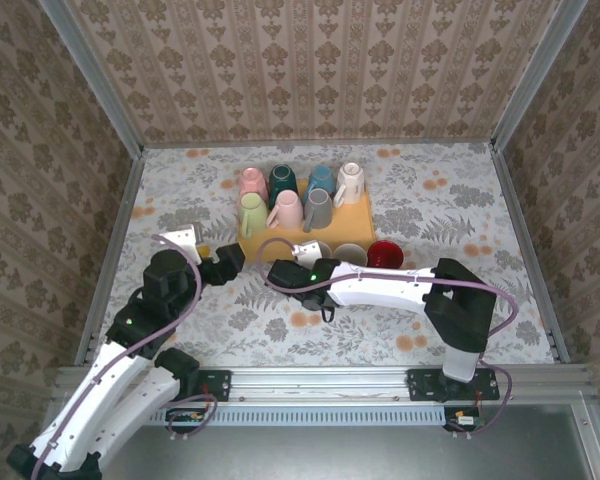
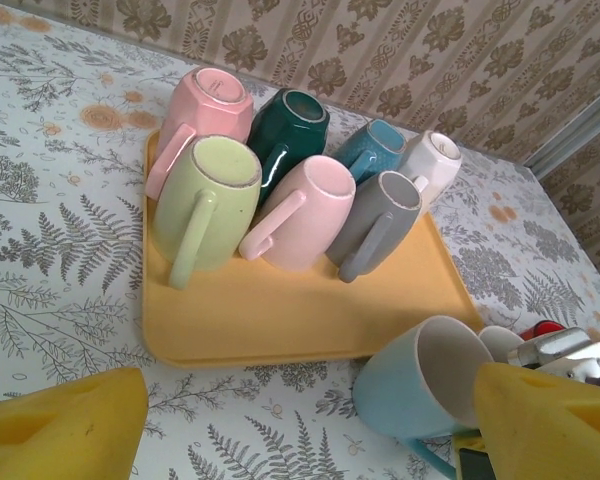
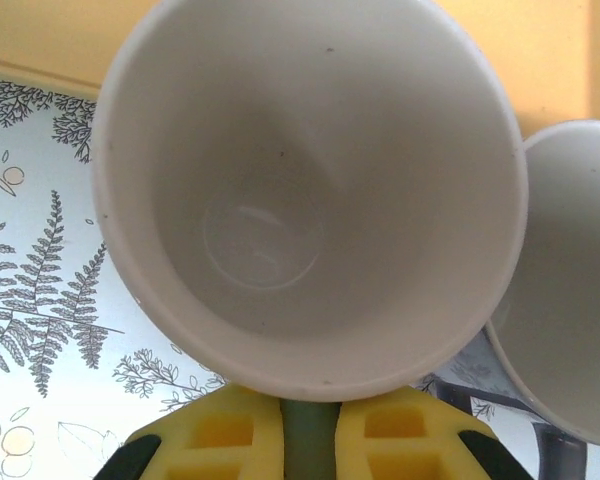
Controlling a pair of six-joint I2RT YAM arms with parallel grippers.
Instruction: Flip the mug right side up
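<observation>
While the light blue ceramic mug with a white inside (image 2: 420,385) is held about upright in my right hand (image 3: 307,430), I judge the turn all but done. The mouth is already lifted off the patterned tabletop (image 2: 40,200), and it points about straight up. That hand is clenched on the mug's handle, the two yellow fingers (image 3: 210,445) pinching it from either side, and I look straight down into the bowl. The mug is just off the near edge of the flat yellow plastic tray (image 2: 280,320), about midway along it. What is left, as I read it, is to set its base on the tabletop and let go. My left hand (image 2: 310,420) is released, jaws wide, grasping nothing, to the left of the mug. By my count there are ten mugs and one tray. Seven sit on the tray with their bottoms showing: a faceted pink mug (image 2: 215,105), a dark green mug (image 2: 292,125), a teal mug (image 2: 375,150), a white mug (image 2: 430,160), a light green mug (image 2: 215,200), a smooth pink mug (image 2: 310,210) and a grey mug (image 2: 380,215). Off the tray, right of mine, a pale grey mug (image 1: 350,255) and a red mug (image 1: 385,254) stand mouth up.
</observation>
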